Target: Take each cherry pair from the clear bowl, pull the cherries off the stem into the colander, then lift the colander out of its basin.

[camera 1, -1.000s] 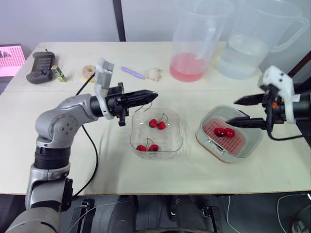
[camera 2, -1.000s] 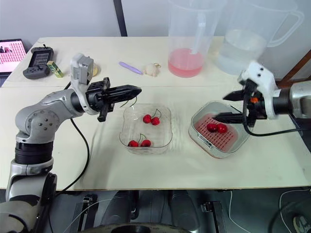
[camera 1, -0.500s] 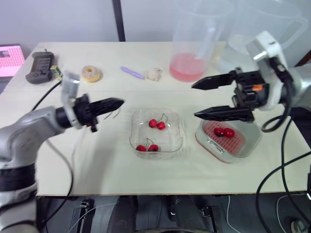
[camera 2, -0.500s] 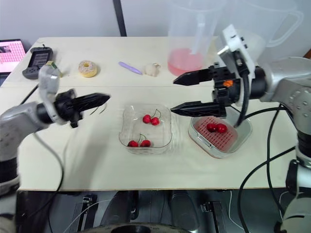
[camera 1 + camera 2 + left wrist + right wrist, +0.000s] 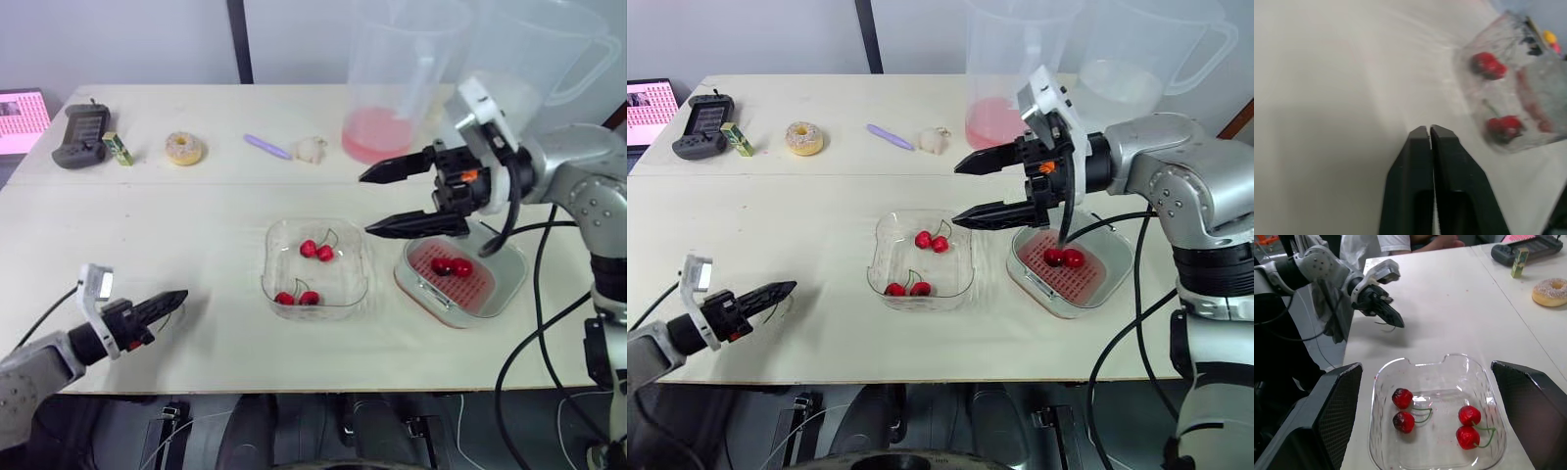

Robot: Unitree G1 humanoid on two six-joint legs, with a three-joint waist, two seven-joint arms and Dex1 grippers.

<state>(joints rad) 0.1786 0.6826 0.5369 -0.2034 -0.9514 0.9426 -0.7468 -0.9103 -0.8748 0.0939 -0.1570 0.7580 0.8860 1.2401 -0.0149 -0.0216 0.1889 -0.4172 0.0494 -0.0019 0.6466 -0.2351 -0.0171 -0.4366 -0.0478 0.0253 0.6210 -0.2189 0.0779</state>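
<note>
Status: left gripper (image 5: 171, 299), at 8 o'clock from clear bowl (image 5: 266, 284), is pinched closed, apparently on a bare stem (image 5: 1385, 326). Two cherry pairs (image 5: 316, 251) inside await stripping. Right gripper (image 5: 365, 206) gapes wide at the bowl's 1 o'clock. Colander (image 5: 472, 290), at 3 o'clock, holds two cherries (image 5: 451, 266) and is not yet lifted.

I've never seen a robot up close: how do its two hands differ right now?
The left hand is shut, pinching a thin stem; the right hand is spread wide and empty. The left hand sits low near the front edge of the table; the right hand hovers by the clear bowl and colander. Both have two black fingers.
</note>
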